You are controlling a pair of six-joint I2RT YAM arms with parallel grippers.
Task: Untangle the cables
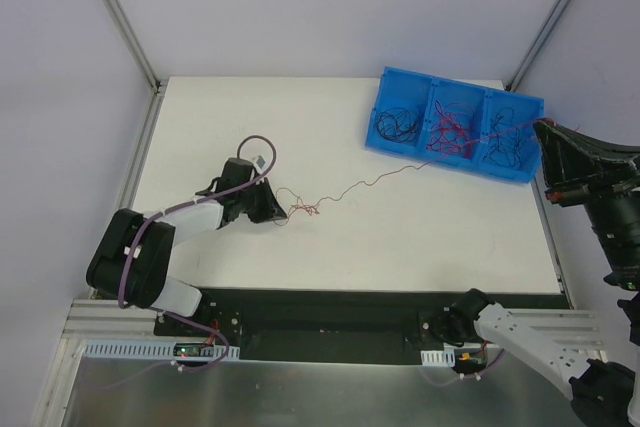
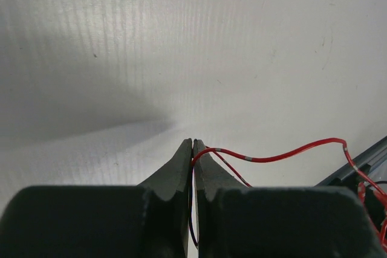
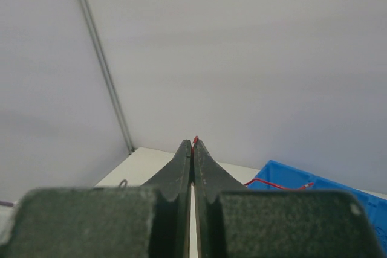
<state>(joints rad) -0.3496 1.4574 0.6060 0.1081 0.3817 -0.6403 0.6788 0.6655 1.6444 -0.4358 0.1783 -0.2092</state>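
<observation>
Over white table (image 1: 300,127), left fingers (image 2: 207,170) pinch red cable (image 2: 284,156).

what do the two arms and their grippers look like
The left arm and right arm have white links between bulky black joints. A thin purple hose runs along the left arm. The left gripper and right gripper each have two matte black, grainy fingers tapering to narrow tips.

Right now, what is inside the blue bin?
The blue bin holds tangled cables in three compartments: black on the left, red and black elsewhere. The right hand hides its right edge.
</observation>
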